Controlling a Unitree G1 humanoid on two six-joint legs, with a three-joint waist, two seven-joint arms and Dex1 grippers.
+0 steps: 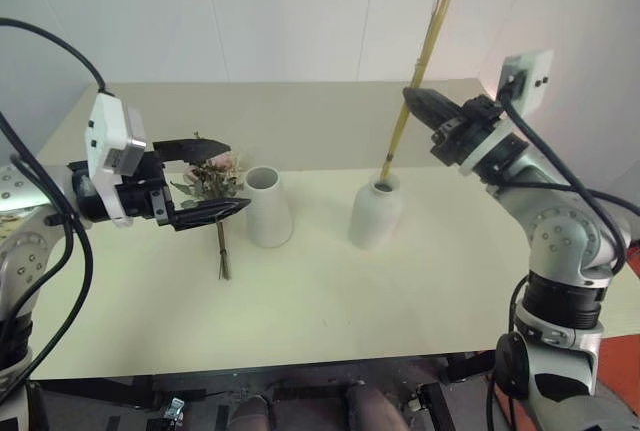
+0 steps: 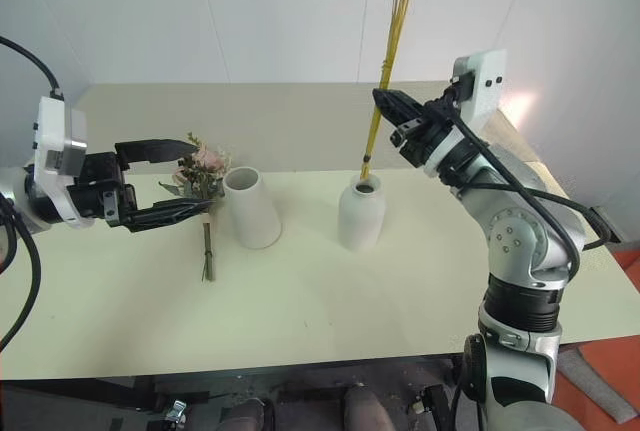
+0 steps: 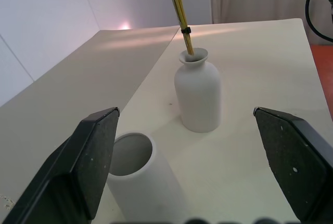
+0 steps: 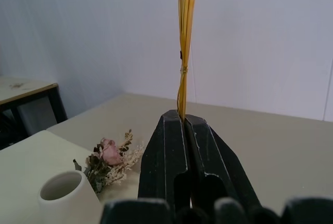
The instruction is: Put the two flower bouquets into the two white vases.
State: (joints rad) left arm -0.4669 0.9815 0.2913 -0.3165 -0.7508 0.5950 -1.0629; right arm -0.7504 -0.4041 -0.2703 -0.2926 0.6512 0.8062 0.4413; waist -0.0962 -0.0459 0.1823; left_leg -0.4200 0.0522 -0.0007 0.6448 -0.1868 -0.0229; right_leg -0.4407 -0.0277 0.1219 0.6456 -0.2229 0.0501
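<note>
The bushy bouquet of pale pink roses lies on the table, stems toward me. My left gripper hovers open at it, one finger on each side in the eye views. Just to its right stands the tall tapered white vase, and further right the rounder narrow-necked vase. The slim bouquet of yellow stalks leans up out of that narrow neck, pink blossoms at the top edge. My right gripper is shut on the stalks partway up; in the right wrist view they rise from between its fingertips.
The cream table spreads wide in front of the vases, with its front edge near me. A second tabletop section runs behind to the white wall. Another desk stands off to the side.
</note>
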